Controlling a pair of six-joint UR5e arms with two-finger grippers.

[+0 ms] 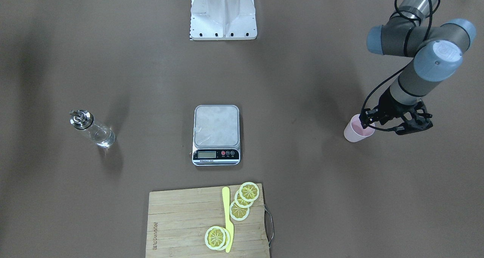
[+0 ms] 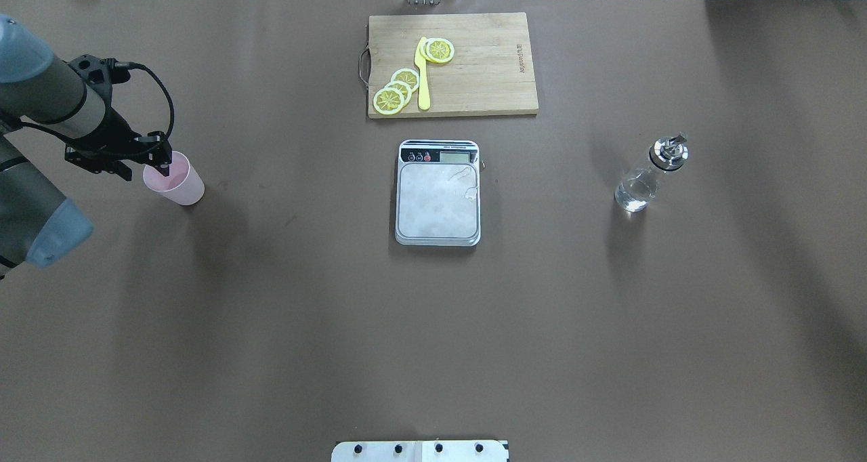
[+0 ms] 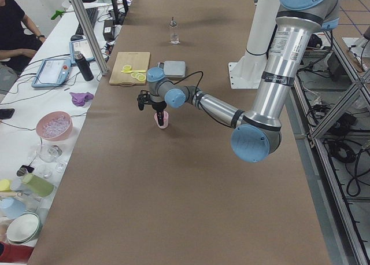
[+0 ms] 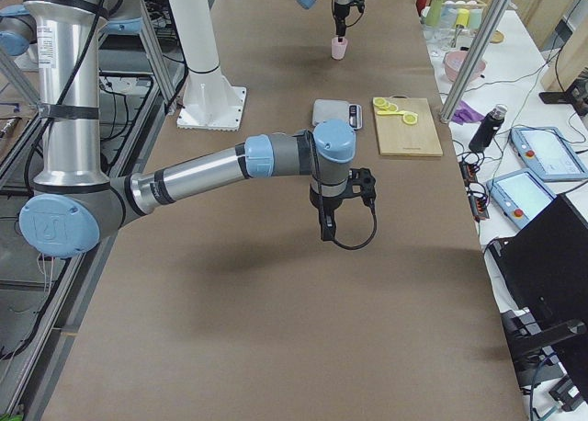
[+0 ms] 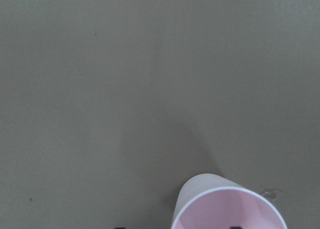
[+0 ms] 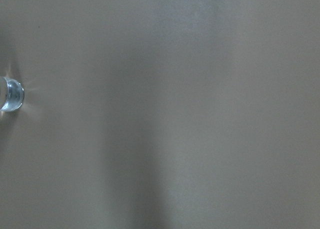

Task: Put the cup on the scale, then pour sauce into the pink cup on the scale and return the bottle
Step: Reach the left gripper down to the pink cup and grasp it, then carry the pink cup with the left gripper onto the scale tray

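The pale pink cup (image 2: 177, 179) stands on the table at the far left; it also shows in the front view (image 1: 357, 129) and at the bottom of the left wrist view (image 5: 230, 209). My left gripper (image 2: 164, 162) is open over the cup's rim, one finger inside the cup and one outside. The scale (image 2: 438, 208) sits at the table's middle with its platform bare. The clear glass bottle (image 2: 647, 177) with its silver spout stands at the right. My right gripper (image 4: 327, 228) hangs above the bare table, apart from the bottle; I cannot tell if it is open or shut.
A wooden cutting board (image 2: 488, 62) with lemon slices (image 2: 399, 86) and a yellow knife (image 2: 423, 76) lies beyond the scale. The robot's white base (image 1: 223, 14) stands on the near side. Operators' benches with bowls and tablets line the far edge.
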